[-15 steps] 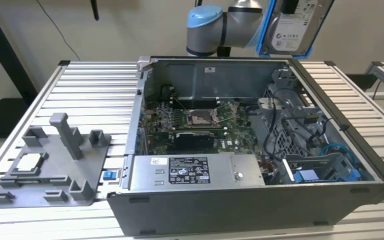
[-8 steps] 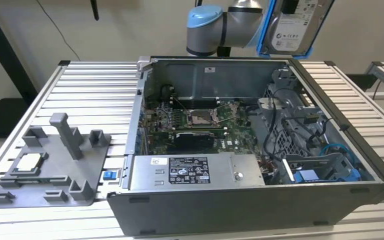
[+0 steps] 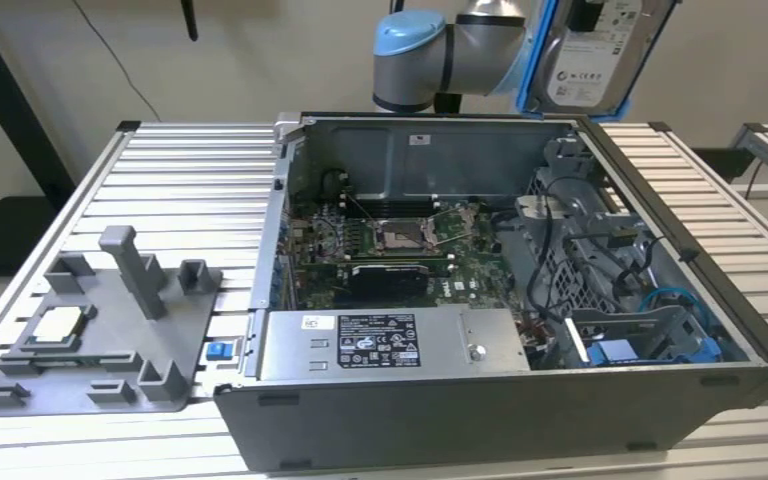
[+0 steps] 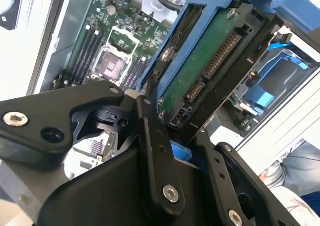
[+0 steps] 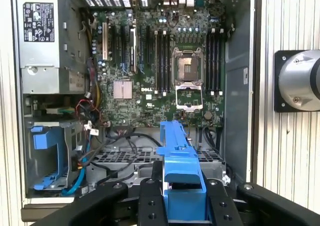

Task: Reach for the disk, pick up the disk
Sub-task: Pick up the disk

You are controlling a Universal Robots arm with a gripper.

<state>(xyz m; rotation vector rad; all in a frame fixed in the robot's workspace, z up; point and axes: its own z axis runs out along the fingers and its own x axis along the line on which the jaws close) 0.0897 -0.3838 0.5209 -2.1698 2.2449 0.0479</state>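
The disk, silver with a white label and a bright blue bracket, hangs upright high above the back right corner of the open computer case. My gripper is shut on the disk, one black finger on each side of the blue bracket. The second wrist view shows the disk's green circuit-board underside and its connector, clamped between the black fingers. The motherboard lies far below the disk.
Inside the case are a grey metal box with a black-and-white label, loose cables and a blue drive bay. At the exterior view's left, a grey fixture on the slatted table holds a small square silver chip.
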